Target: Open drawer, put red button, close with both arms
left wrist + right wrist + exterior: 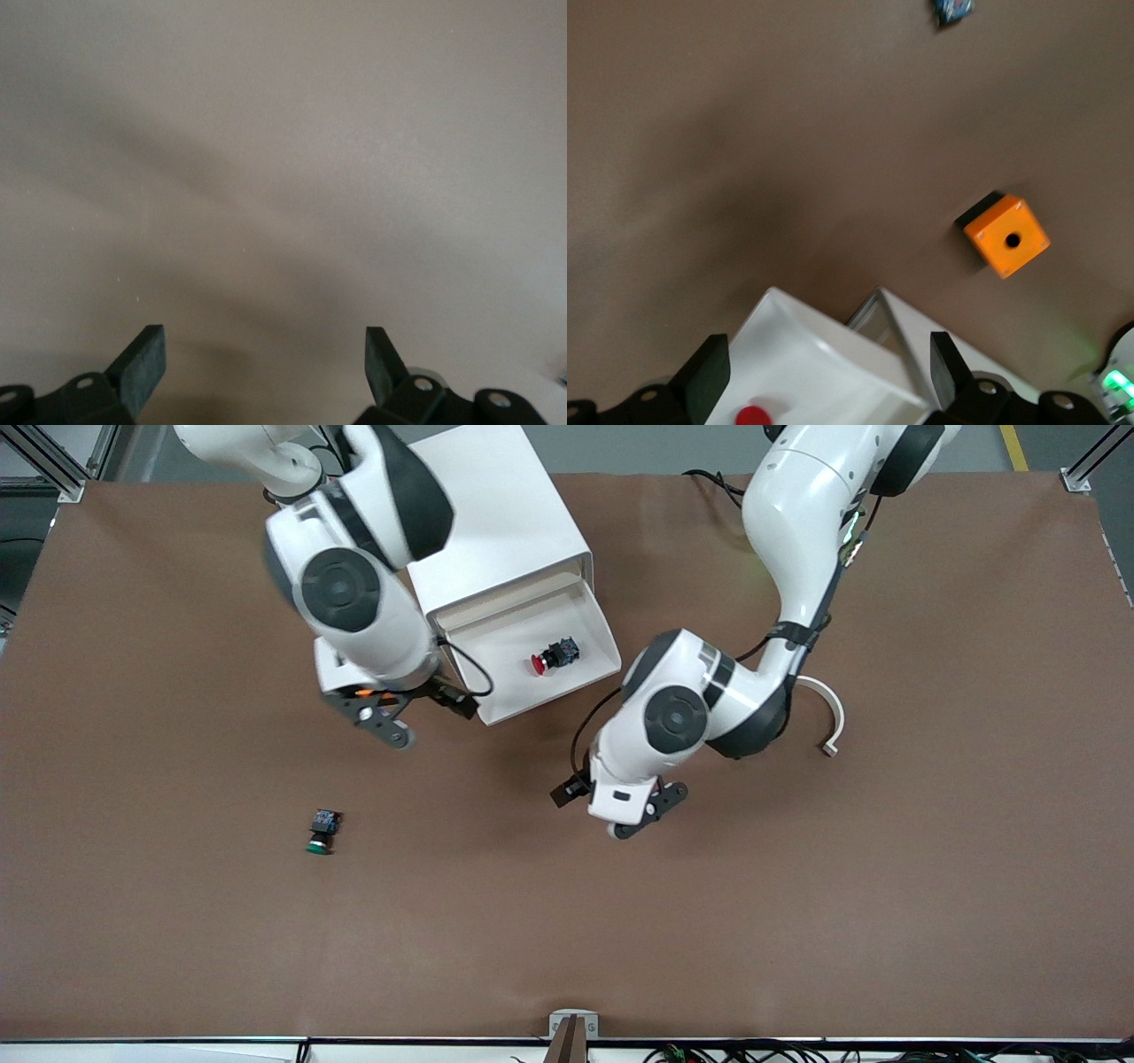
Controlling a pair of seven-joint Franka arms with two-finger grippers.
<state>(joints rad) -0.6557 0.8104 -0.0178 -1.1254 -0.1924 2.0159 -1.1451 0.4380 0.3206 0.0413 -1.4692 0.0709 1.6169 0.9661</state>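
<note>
The front camera looks steeply down from high across the tabletop (pixel 797 921), robot bases at 12 o'clock. Each wrist camera peers down close past its own jaws; the right wrist and front views share the open drawer (pixel 806 363).

Premises present as a robotics laboratory or test cell. Two large white jointed robot arms (pixel 354 584) (pixel 797 540) stand at a wide table covered in plain brown matting (pixel 797 921). Silver aluminium extrusion framing (pixel 53 465) stands at the table corners, on a grey floor carrying a yellow painted line (pixel 1014 447). Loose cabling (pixel 886 1052) runs along the table's edge nearest the front camera, beside a small grey bracket mount (pixel 573 1027).
</note>
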